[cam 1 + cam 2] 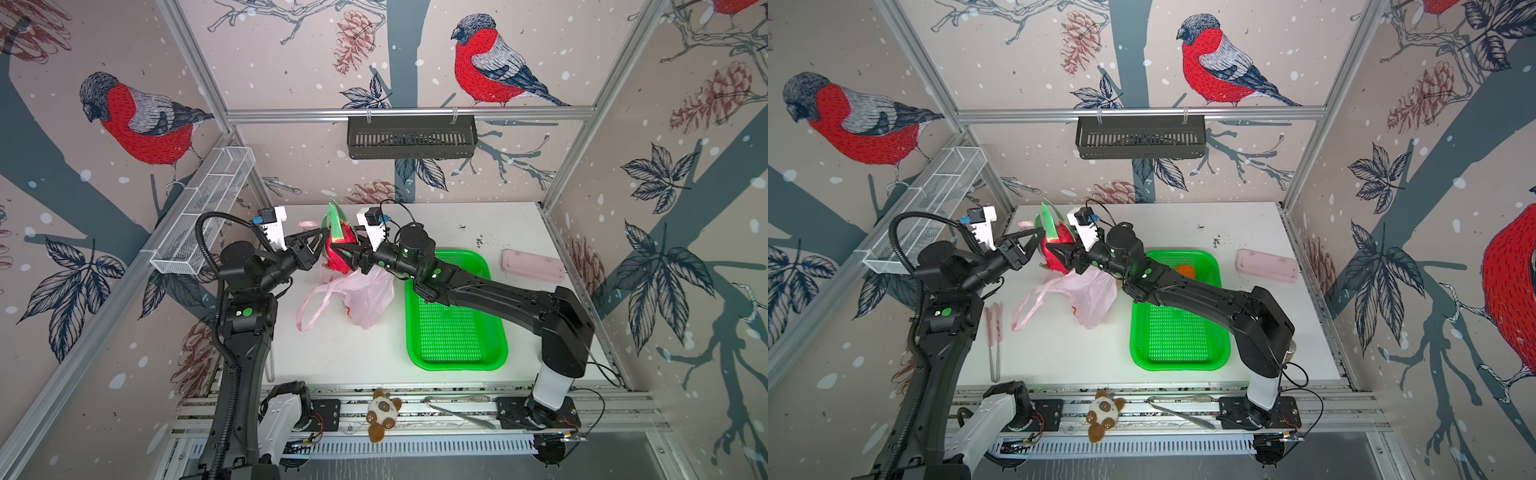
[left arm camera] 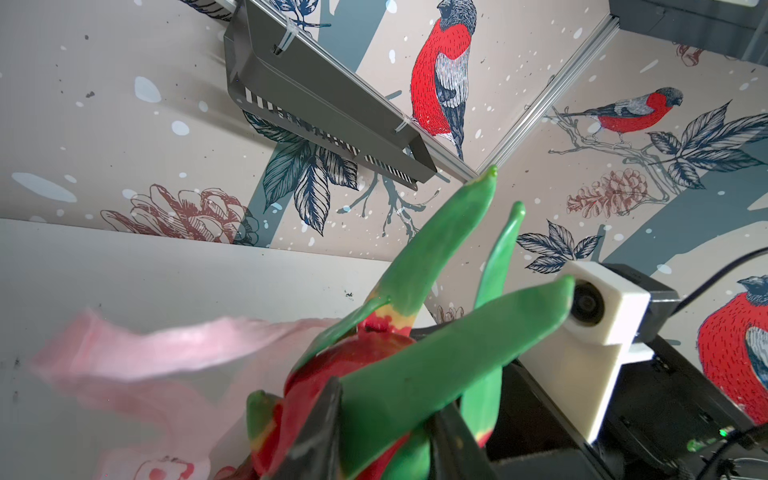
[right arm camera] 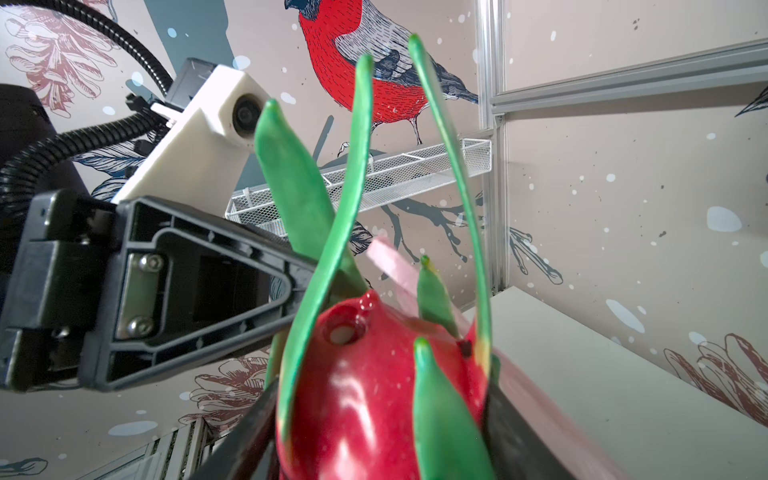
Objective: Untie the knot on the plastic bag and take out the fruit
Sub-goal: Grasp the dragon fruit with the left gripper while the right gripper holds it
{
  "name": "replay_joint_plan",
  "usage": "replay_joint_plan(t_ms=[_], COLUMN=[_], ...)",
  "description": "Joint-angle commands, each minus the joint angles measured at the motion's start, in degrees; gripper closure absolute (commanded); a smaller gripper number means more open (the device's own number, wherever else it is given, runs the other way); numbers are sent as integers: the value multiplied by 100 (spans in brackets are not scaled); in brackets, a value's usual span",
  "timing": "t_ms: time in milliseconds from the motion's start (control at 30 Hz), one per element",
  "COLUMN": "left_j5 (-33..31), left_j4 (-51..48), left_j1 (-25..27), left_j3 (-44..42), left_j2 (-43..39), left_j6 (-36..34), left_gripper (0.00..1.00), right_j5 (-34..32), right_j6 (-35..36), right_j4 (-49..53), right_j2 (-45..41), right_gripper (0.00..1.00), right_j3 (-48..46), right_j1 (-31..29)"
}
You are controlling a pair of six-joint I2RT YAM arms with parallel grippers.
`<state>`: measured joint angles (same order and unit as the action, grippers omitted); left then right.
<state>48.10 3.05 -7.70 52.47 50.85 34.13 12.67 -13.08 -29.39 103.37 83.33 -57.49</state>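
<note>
**Dragon fruit held between both grippers, above the bag**

The magenta dragon fruit with green-tipped scales (image 1: 338,245) hangs clear of the white counter (image 1: 332,357). It is directly above the thin translucent pale pink plastic bag (image 1: 361,299), left of centre in both top views. Its long axis runs up-frame, scales uppermost.

The right gripper (image 1: 337,254) enters from the right and is closed on the red body, one jaw on each flank, as the right wrist view confirms. The left gripper (image 1: 322,236) enters from the left at the scale end. In the left wrist view its jaws are drawn in on one green scale, which fills the gap between them.

The bright green perforated plastic tray (image 1: 453,332) lies right of the fruit, beneath the right arm. Judgement: the right arm is nearer the tray, so transfer goes rightward once the left gripper lets go
</note>
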Motion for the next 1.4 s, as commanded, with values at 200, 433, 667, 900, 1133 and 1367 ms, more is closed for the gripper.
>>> replay_joint_plan(t_ms=[200, 433, 667, 900, 1133, 1367], left_j5=[565, 456, 219, -166, -281, -301], left_j4=[269, 265, 244, 457, 556, 588], left_j1=[23, 23, 23, 23, 23, 23], left_j3=[58, 0, 9, -52, -70, -88], left_j2=[67, 22, -59, -386, -487, -493], left_j6=[-159, -231, -358, -349, -276, -267], left_gripper=[80, 100, 100, 100, 100, 100], right_j5=[351, 368, 365, 274, 177, -131], right_j6=[115, 90, 71, 3, 63, 354], right_j4=[-23, -19, -10, -18, 160, 530], right_j2=[138, 226, 278, 384, 495, 499], right_gripper=[86, 86, 84, 71, 45, 20], right_j3=[226, 333, 368, 368, 460, 565], right_j1=[-104, -113, -117, -126, -133, -188])
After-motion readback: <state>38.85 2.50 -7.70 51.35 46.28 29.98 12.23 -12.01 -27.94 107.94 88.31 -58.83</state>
